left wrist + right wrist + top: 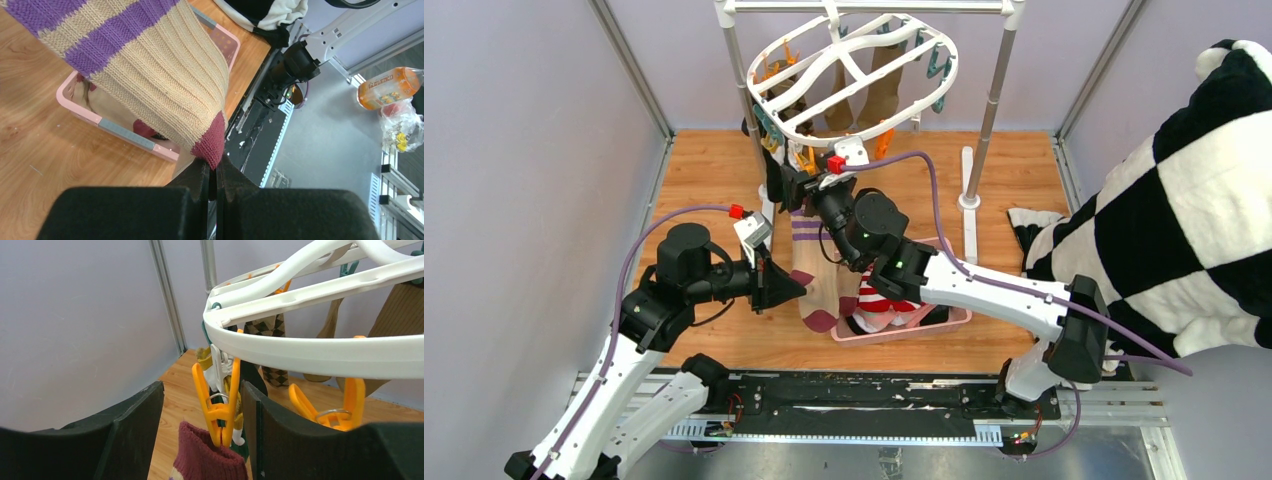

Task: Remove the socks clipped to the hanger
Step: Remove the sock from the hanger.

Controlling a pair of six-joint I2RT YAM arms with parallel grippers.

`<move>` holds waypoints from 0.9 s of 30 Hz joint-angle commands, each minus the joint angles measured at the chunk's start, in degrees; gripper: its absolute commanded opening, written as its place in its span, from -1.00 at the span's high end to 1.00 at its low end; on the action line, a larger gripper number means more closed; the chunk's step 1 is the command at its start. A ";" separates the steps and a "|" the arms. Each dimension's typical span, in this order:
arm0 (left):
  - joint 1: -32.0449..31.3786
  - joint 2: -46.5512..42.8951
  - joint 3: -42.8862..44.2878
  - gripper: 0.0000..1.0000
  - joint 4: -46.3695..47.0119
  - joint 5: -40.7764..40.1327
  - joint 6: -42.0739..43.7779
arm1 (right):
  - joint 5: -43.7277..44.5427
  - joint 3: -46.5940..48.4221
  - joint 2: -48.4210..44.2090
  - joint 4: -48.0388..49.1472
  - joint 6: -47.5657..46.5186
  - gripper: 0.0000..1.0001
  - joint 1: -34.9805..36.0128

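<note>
The left jaws pinch the heel of the striped sock [150, 75] below the orange clip [220, 415], and the right jaws, wide around that clip, should squeeze it next.

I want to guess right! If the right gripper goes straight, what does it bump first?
Probably the orange clip pinching the maroon sock cuff, between the right gripper's open fingers; depth unclear.

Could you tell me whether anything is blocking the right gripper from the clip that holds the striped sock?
Nothing visible does. The right gripper is open with the orange clip between its fingers, and the clip pinches the maroon cuff of the striped sock just below. The rim of the hanger passes above the fingers.
</note>
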 commanded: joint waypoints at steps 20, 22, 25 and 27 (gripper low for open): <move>-0.68 -1.25 0.26 1.00 -0.18 0.03 1.25 | -4.72 4.09 -0.61 -2.05 5.98 0.82 -3.79; -0.60 -1.38 0.58 1.00 -0.47 -0.06 2.12 | -5.44 2.09 -2.32 -2.13 7.17 0.35 -3.85; -0.68 -1.69 1.15 1.00 -1.66 -0.15 4.05 | -8.98 -2.83 -6.44 -2.66 9.26 -0.15 -4.09; -0.68 -2.12 1.18 1.00 -2.22 -0.15 5.57 | -12.45 -7.00 -9.94 -3.26 10.55 -0.30 -4.12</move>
